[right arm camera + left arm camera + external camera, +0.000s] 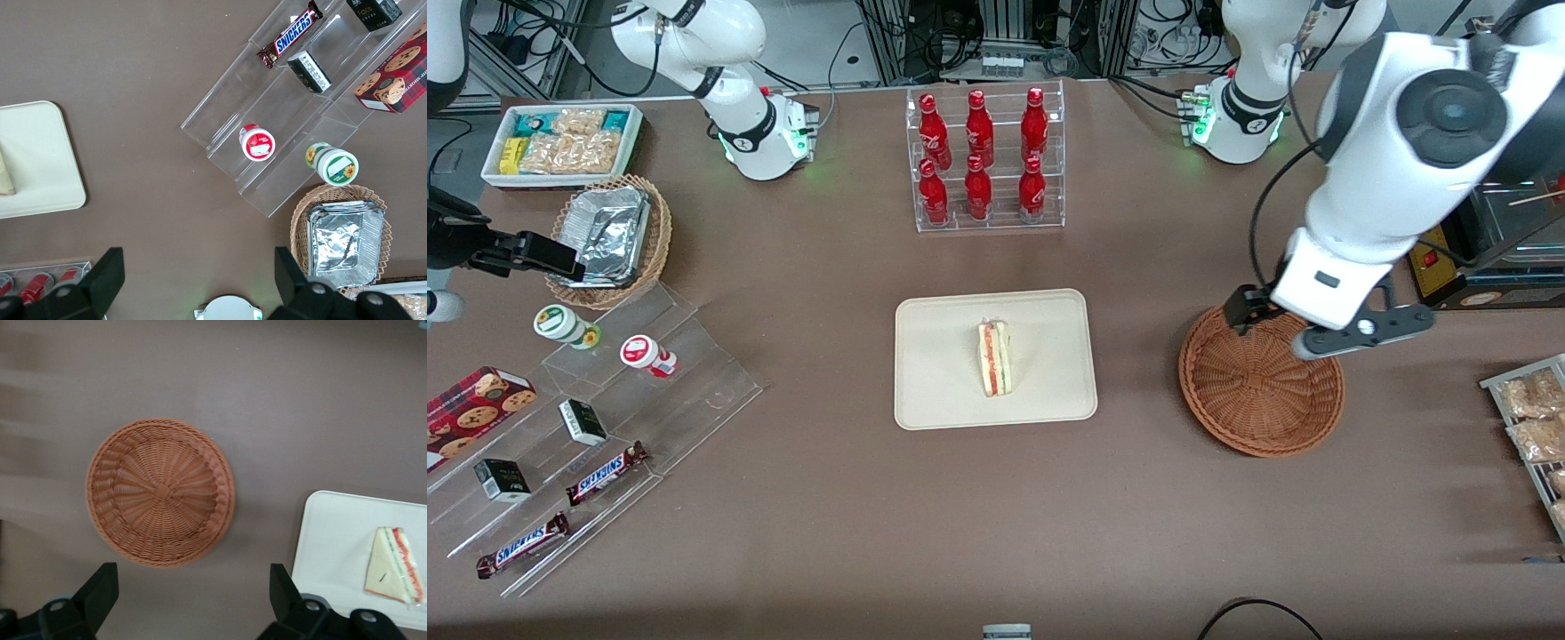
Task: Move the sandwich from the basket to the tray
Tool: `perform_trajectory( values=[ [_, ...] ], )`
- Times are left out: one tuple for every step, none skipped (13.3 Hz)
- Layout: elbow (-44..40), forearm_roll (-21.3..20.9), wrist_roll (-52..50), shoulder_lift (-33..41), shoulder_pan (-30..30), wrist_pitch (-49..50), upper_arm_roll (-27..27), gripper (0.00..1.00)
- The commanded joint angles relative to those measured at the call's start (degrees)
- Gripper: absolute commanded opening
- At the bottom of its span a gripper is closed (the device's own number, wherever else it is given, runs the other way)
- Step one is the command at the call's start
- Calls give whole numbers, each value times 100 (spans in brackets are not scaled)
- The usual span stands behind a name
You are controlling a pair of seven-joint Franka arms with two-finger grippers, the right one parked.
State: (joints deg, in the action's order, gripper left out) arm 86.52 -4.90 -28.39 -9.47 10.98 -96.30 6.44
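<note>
Front view: sandwich [995,358] lying on the tray [943,391], about mid-tray, filling stripes facing up. Tray at table centre, nearer the camera than the clear rack of red bottles [983,160]. Basket [1258,391] sitting toward the working arm's end of the table, well apart from the tray, nothing in it. Gripper [1316,327] hanging above the basket's rim on the edge farther from the camera, touching nothing. Toward the parked arm's end: tan wicker basket with foil trays [609,238], white bin of snack packets [562,142], clear stepped shelf [605,427] with two small cups, small boxes and two Snickers bars [605,474]

Left wrist view: basket [160,492] seen straight down, bare weave, empty. Fingers [100,590] spread wide apart, holding nothing, brown tabletop visible between them. Tray [340,547] corner beside the basket, clear gap between the two. Sandwich [393,565] resting flat on the tray, red and green layers along one edge

Right wrist view: tray [40,167] corner with a sliver of sandwich [5,177] at the frame edge. Stepped shelf [293,113] with Snickers bar [291,35], red-lidded cup [257,143], green-lidded cup [333,164]; foil trays in tan basket [343,243] just beside it
</note>
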Motion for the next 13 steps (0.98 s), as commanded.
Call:
perform_trajectory(
  values=[
    [163,121,683,304,-533,233,59,100],
    [163,191,1008,349,-744,330,51,100],
    [163,348,1350,445,-1007,400,59,100],
    [163,480,1615,489,-1062,540,42,100],
    [189,516,1791,577,-1080,690,-10,100],
    [320,525,1915,717,-1019,726,-167,100],
    [513,543,1942,901,-992,691,-221,100],
    [732,604,1969,1085,-992,639,-230,100],
    [882,622,2143,1227,-992,586,-239,100],
    [936,683,2197,1280,-992,577,-257,100],
    [849,710,2163,1185,-949,551,-318,100],
    [466,693,2215,897,-835,603,-327,100],
    [79,710,2215,642,-825,708,-345,100]
  ],
)
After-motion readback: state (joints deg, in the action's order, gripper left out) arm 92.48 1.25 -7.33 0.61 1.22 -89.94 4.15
